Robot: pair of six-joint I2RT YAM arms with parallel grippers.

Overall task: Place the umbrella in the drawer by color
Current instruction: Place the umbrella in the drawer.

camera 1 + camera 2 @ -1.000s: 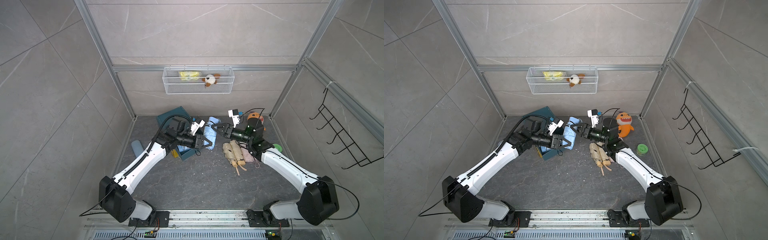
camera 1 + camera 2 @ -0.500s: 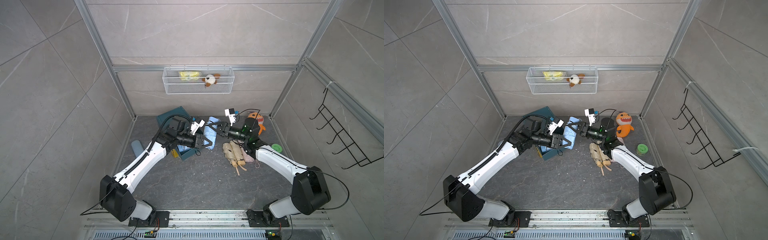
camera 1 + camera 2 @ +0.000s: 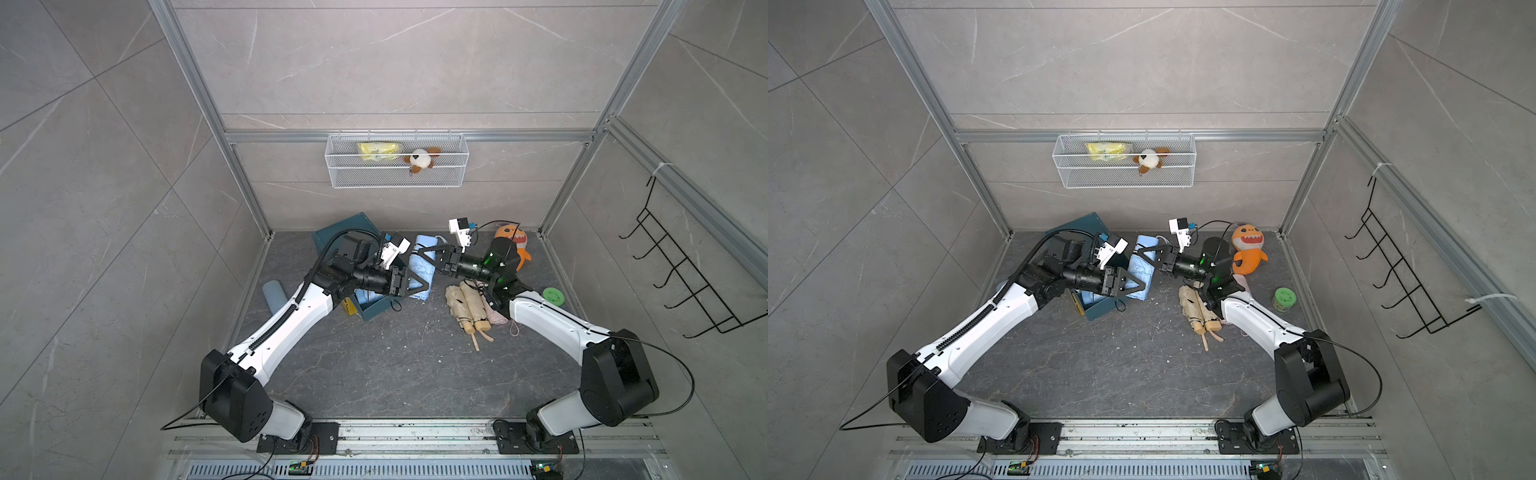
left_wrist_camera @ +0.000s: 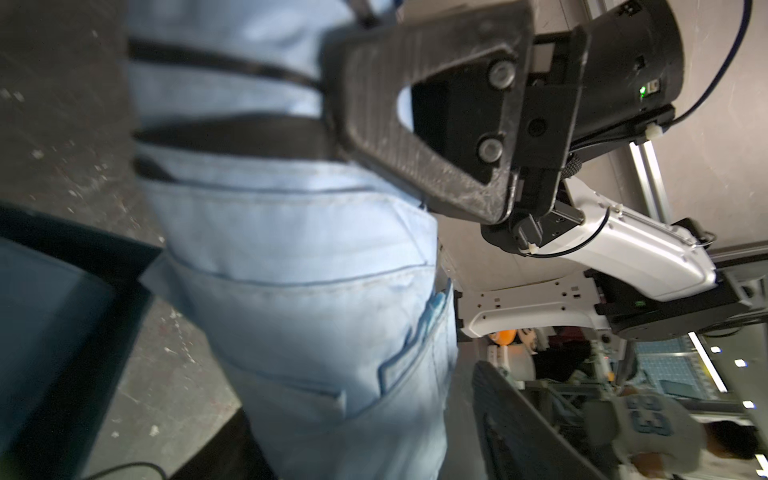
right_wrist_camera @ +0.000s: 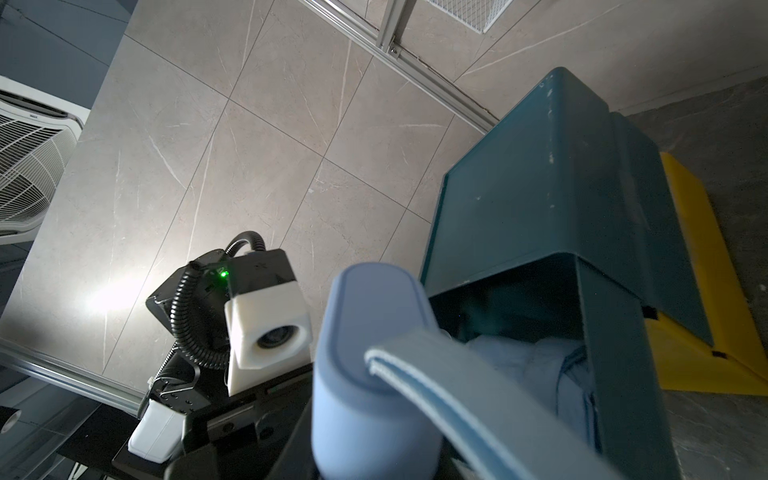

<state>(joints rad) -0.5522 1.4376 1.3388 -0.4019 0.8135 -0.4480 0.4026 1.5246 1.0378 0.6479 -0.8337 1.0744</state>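
1. The light blue umbrella (image 4: 299, 266) hangs between both grippers, just beside the open edge of the teal drawer (image 3: 376, 311) and outside it.
2. The right gripper (image 3: 419, 252) has its jaws clamped across the umbrella's end nearer the back wall.
3. The left gripper (image 3: 422, 282) has its jaws apart around the nearer end.
4. The beige umbrellas (image 3: 467, 305) lie near on the right, apart from it.
5. Bare floor (image 3: 395, 365) lies open toward the rail.

A: What's the room like?
B: Pale grey stone tiles on the walls (image 3: 374, 62), a darker veined floor (image 3: 395, 374) — metal framing (image 3: 407, 136) along the edges.
A: Anything hung up?
B: A white wire basket (image 3: 374, 179) on the back wall, a black hook rack (image 3: 690, 264) on the side one.
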